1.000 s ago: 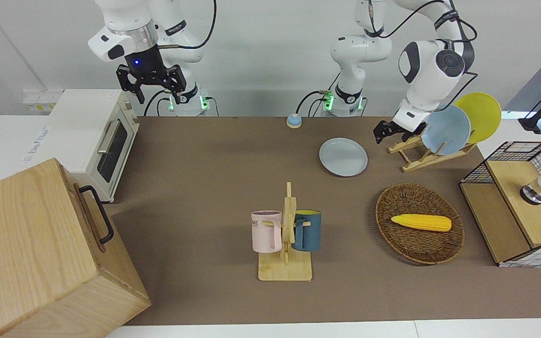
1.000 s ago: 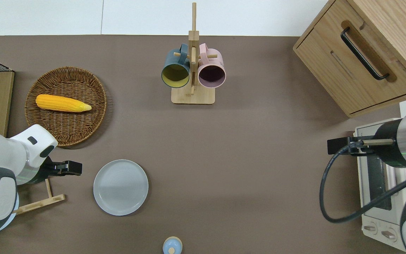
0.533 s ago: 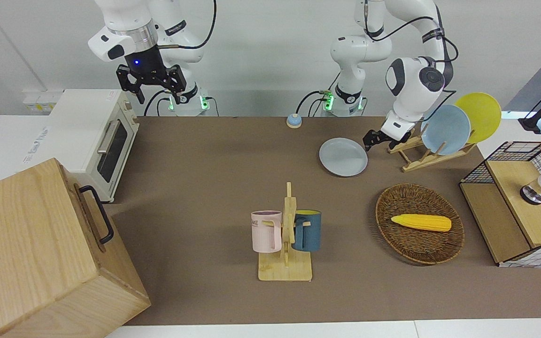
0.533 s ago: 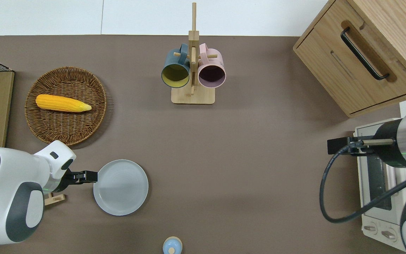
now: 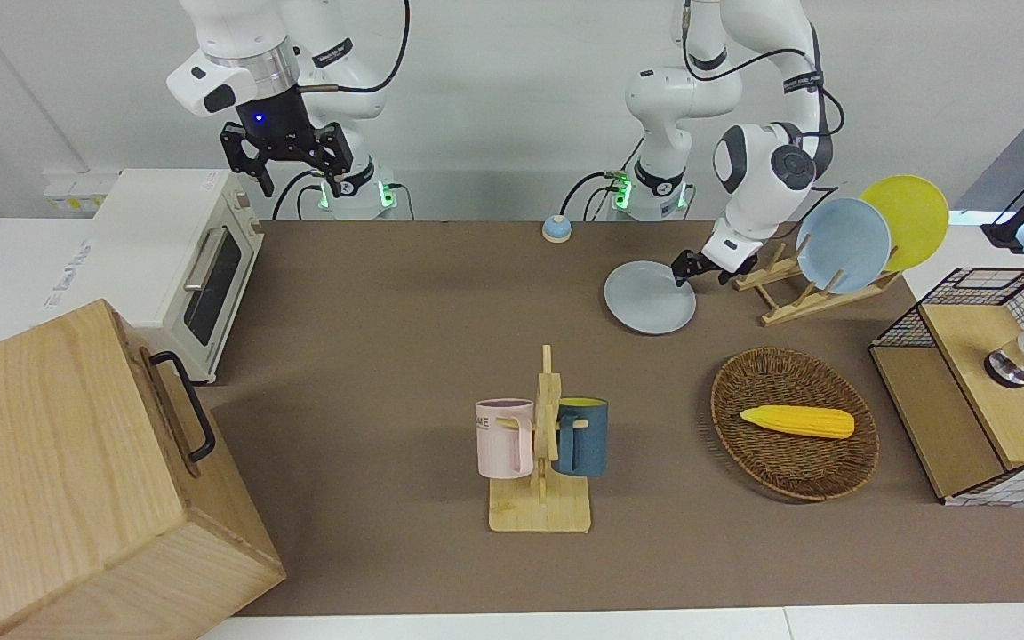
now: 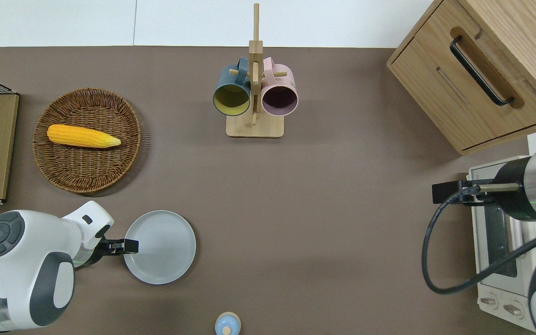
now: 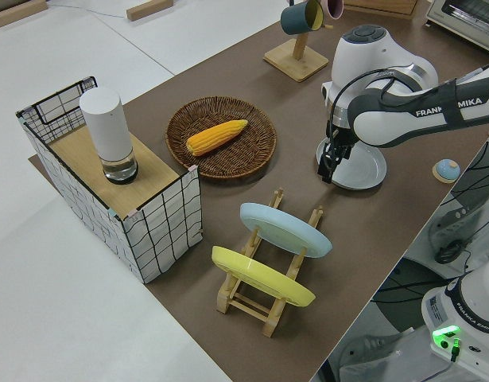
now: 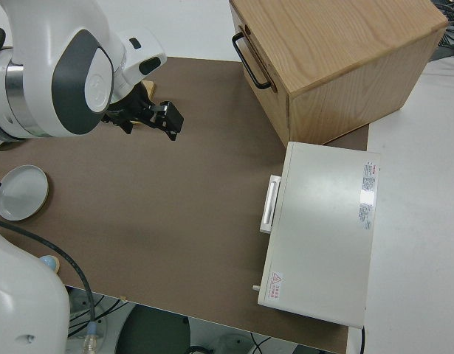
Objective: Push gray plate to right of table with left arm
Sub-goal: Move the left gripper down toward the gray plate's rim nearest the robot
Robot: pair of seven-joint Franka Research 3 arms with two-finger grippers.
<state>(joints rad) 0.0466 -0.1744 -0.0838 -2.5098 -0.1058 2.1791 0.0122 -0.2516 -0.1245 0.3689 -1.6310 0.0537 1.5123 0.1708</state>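
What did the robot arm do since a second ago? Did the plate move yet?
The left end effector swung away from the plate rack toward the gray plate and now reaches over its rim at the left arm's end. The plate has not visibly moved. Nothing was picked up or dropped. The basket, corn and mugs stayed put, and the right arm is parked.

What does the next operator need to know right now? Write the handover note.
Left gripper: low at the gray plate's rim, on the edge toward the left arm's end of the table; fingers unclear.
Right arm: parked.
Plate: flat on the table, nearer to the robots than the basket, beside the plate rack.
Done: approach to the rim.
Left: the whole push toward the right arm's end.
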